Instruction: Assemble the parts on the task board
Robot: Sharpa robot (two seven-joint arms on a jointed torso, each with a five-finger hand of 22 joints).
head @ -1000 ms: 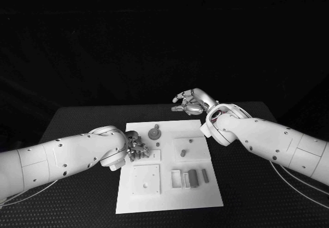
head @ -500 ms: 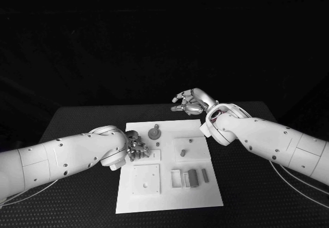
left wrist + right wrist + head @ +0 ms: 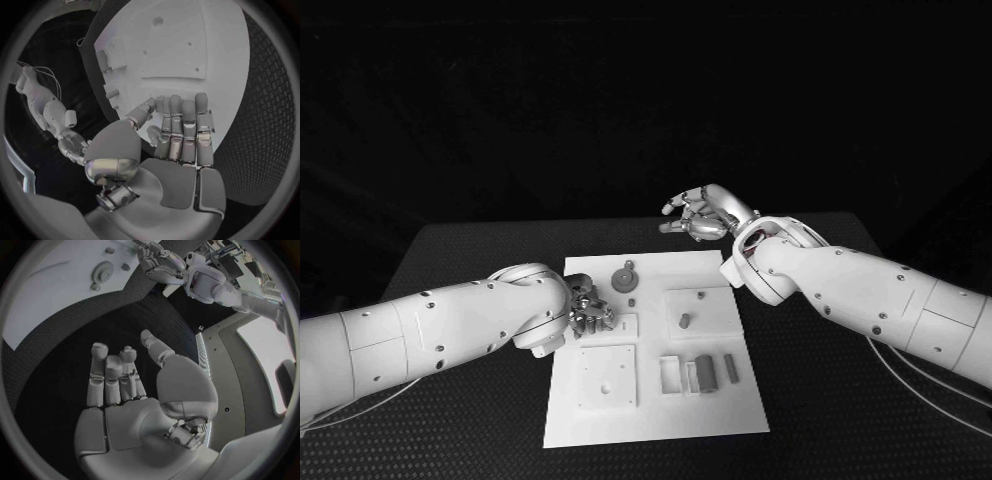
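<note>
Both hands empty; parts lay on task board (image 3: 718, 410).
L hand (image 3: 589, 312): fingers straight, held side by side, thumb apart, nothing held; hovered over board's edge, no clear contact. R hand (image 3: 708, 215): fingers loosely apart, slightly curled, nothing held, beyond board's far edge. Round part (image 3: 626, 279) lay betw. the hands.

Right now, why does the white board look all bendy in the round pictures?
Left wrist view: a fisheye lens curves the board's straight edges behind the left hand. Right wrist view: same bending of the board. Head view: edges look straight, with darkness beyond the table.
</note>
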